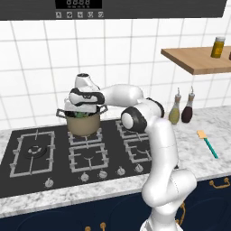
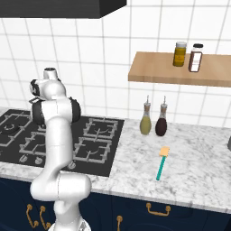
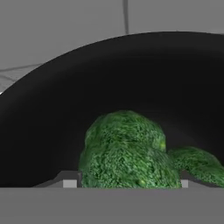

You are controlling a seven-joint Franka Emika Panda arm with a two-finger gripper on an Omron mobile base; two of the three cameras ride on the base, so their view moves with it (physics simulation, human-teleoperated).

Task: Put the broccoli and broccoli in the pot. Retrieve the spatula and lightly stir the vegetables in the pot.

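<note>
I'm looking at white wall tiles [image 2: 103, 58], a wooden shelf [image 2: 180, 72] hanging above the marble counter [image 2: 198, 167], and navy cabinets [image 2: 180, 214] sitting below.

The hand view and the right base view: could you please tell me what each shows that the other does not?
Hand view: two broccoli florets, one between the finger tips and one beside it, inside the pot's dark wall. Right base view: the spatula lying on the marble counter, two bottles, the shelf and the stove. Shared: white tiled wall.
</note>
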